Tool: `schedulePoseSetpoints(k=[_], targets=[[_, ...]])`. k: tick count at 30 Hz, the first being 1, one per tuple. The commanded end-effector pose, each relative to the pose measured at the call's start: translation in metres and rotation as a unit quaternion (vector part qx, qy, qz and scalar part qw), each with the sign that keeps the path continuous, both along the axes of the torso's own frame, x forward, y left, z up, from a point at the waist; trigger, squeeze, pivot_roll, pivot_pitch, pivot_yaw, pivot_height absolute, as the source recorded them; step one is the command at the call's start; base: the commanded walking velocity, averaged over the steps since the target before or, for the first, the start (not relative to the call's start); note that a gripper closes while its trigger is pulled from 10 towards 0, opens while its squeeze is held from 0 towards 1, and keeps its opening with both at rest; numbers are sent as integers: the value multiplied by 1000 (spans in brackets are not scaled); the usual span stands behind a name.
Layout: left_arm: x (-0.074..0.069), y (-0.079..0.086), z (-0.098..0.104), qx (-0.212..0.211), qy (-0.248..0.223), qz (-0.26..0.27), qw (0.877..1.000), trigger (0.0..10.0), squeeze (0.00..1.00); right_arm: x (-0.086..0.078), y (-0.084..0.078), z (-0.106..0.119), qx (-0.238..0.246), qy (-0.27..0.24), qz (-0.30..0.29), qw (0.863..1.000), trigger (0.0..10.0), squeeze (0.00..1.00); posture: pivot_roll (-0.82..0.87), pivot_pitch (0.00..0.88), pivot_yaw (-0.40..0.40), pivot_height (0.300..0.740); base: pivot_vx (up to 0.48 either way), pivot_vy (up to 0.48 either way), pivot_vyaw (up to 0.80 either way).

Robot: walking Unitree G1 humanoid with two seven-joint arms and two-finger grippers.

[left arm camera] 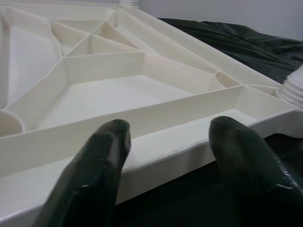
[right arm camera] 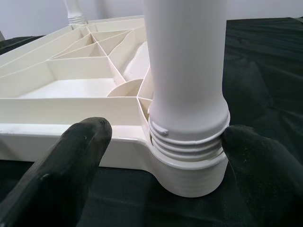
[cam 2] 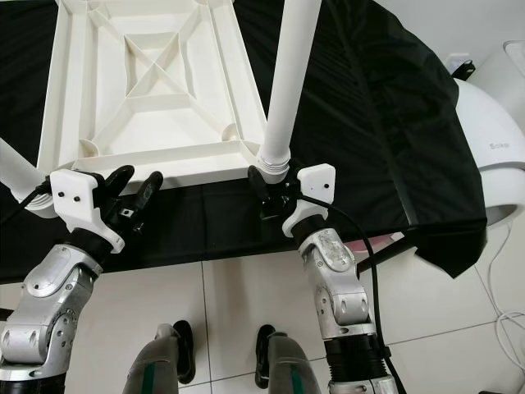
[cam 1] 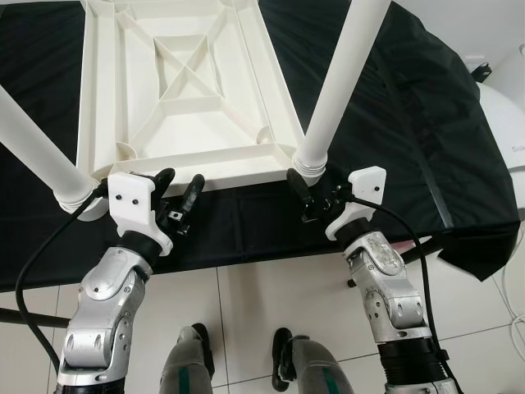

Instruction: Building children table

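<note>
A white plastic children's table [cam 1: 176, 90] lies upside down on a black cloth, its ribbed underside facing up. A white leg [cam 1: 340, 82] stands in the near right corner socket, its threaded collar [right arm camera: 187, 137] showing. Another leg [cam 1: 37, 148] sits in the near left corner. My right gripper [cam 1: 312, 185] is open, with its fingers on either side of the right leg's base. My left gripper [cam 1: 182, 179] is open at the table's near edge [left arm camera: 156, 156], holding nothing.
The black cloth [cam 1: 410, 123] covers the work surface and hangs off its right corner. White floor tiles [cam 1: 271, 304] and my own feet lie below. A white rounded appliance [cam 1: 504, 123] stands at the right, with a cable on the floor beside it.
</note>
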State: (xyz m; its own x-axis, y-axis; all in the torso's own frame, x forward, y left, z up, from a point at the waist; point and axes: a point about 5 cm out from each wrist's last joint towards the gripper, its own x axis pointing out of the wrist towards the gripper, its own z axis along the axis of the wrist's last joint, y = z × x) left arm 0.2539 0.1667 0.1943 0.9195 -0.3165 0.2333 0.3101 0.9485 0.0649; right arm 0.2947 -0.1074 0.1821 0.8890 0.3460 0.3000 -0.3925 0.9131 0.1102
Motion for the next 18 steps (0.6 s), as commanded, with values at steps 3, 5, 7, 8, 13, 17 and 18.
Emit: schedulePoseSetpoints(k=[3,5,7,8,13,17,18], targets=[[3,7,-9,-19,15,76,997,10000,1000,0,2,-2,4,-2,-5,1000,10000,1000,37,200,-73,740,0,0,0],[3,7,-10,-23,14,79,996,10000,1000,0,2,-2,6,-6,-12,1000,10000,1000,20,205,-72,740,0,0,0],[3,4,-10,-17,12,78,997,10000,1000,0,1,-1,2,-9,-20,1000,10000,1000,20,205,-72,740,0,0,0],[3,3,-10,-14,11,75,997,10000,1000,0,1,-2,1,-9,-23,1000,10000,1000,20,205,-72,740,0,0,0],[4,1,-8,-8,7,69,998,10000,0,-1,-1,-3,-4,-10,-25,1000,10000,0,22,213,-65,740,0,0,0],[4,1,-5,0,0,70,998,10000,0,-1,-2,-3,-3,-11,-29,1000,10000,0,27,213,-55,740,0,0,0],[4,1,-5,0,0,70,998,10000,0,-1,-2,-3,-3,-11,-29,1000,10000,0,27,213,-55,740,0,0,0]])
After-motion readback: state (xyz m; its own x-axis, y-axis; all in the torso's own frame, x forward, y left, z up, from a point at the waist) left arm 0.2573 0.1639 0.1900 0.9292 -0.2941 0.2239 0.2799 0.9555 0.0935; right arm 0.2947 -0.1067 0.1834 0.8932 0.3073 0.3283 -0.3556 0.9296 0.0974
